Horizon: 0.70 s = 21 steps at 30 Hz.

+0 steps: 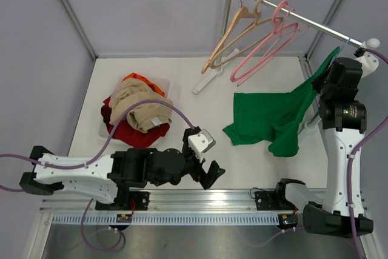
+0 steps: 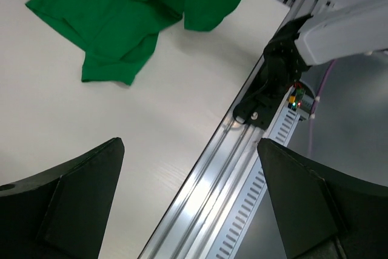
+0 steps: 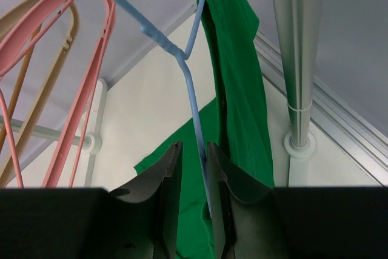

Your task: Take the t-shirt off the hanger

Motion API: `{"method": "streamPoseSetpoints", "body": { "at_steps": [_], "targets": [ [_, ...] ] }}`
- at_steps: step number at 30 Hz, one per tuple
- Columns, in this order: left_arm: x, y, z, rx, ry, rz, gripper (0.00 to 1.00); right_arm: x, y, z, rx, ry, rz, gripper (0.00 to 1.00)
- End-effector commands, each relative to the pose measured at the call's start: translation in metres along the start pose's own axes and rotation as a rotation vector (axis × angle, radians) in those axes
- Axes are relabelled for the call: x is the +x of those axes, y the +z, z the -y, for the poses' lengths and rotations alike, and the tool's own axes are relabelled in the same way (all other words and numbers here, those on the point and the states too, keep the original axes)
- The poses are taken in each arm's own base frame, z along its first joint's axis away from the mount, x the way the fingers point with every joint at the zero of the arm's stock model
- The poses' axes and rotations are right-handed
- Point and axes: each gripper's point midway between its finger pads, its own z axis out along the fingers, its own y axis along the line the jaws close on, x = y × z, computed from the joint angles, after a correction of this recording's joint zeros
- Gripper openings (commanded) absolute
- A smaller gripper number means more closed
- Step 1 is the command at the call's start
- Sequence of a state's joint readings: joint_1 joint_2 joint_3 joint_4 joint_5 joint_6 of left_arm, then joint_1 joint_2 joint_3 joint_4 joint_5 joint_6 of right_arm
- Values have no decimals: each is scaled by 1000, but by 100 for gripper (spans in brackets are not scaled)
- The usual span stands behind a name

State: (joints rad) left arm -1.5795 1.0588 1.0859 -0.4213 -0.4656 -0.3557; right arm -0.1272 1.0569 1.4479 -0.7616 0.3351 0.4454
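Observation:
The green t-shirt (image 1: 267, 116) lies mostly spread on the table, and one corner still rises to the blue hanger (image 1: 345, 42) at the right end of the rack. In the right wrist view the shirt (image 3: 236, 89) drapes over the blue hanger (image 3: 191, 89). My right gripper (image 3: 194, 150) stands narrowly open around the hanger's wire. The wire rests against the right finger (image 3: 221, 168) and the left finger is apart from it. My left gripper (image 1: 209, 171) is wide open and empty over the front rail (image 2: 242, 168), with the shirt (image 2: 133, 10) well beyond it.
A rack bar (image 1: 303, 19) at the back right carries two pink hangers (image 1: 267, 47) and a wooden hanger (image 1: 236, 28). Its right post (image 3: 297, 59) stands close to my right gripper. A white bin of piled clothes (image 1: 136, 110) sits at the left.

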Motion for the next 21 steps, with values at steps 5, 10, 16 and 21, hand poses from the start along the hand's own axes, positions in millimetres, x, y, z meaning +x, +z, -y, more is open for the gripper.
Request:
{"method": "streamPoseSetpoints", "body": {
  "at_steps": [5, 10, 16, 21],
  "targets": [
    [-40, 5, 0, -19, -57, 215, 99, 3, 17, -10, -59, 47, 8, 28],
    [-44, 13, -2, -50, -51, 233, 99, 8, 18, -12, -79, 57, 3, 21],
    [-51, 36, 7, 92, -128, 231, 99, -23, -6, -38, -221, 106, 90, 0],
    [-57, 58, 12, 94, -91, 210, 99, -58, -30, -57, -312, 113, 167, 0]
  ]
}}
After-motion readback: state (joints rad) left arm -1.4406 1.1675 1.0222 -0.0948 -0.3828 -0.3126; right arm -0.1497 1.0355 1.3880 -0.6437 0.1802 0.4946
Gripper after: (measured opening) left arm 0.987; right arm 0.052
